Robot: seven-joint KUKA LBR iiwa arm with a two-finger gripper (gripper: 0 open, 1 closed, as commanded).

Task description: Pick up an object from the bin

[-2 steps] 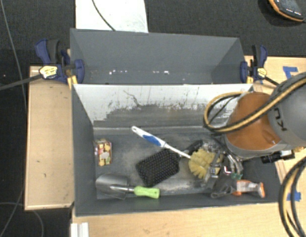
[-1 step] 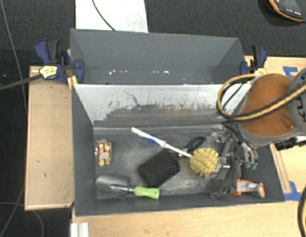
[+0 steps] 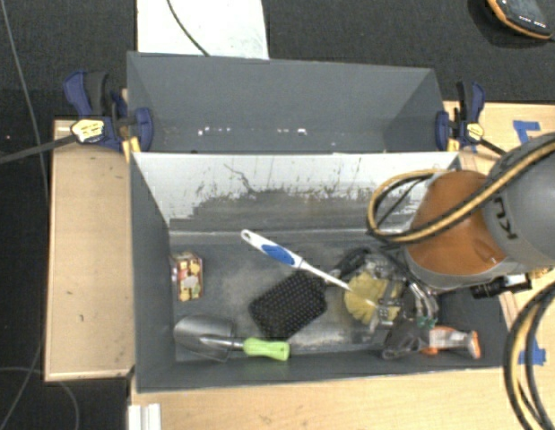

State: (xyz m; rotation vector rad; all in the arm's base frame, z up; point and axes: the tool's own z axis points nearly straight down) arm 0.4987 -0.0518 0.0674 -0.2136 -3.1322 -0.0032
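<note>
Several loose items lie in the grey metal bin point(image 3: 259, 195), seen from above. The gripper point(image 3: 395, 319) sits low in the bin's lower-right part, under the wrist's orange cover point(image 3: 447, 231) and looped cables point(image 3: 394, 209). I cannot tell whether it is open or closed. The likely target is the round yellow bristle head of a scrub brush just left of the gripper, possibly touching it. The brush's white plastic handle with blue grip point(image 3: 281, 255) runs up-left from that head. A black oval hairbrush point(image 3: 289, 305) lies just left of the yellow head, and a small orange-and-white piece point(image 3: 452, 340) just right of the gripper by the front wall. A silver scoop with green handle point(image 3: 230, 340) and a small yellow-red packet point(image 3: 186, 275) are well apart, at the left. Risks: closing here on the bristle head would drag the handle along with it. The bristle head may deform and slip out. The front wall is close, so a finger could catch on it.
</note>
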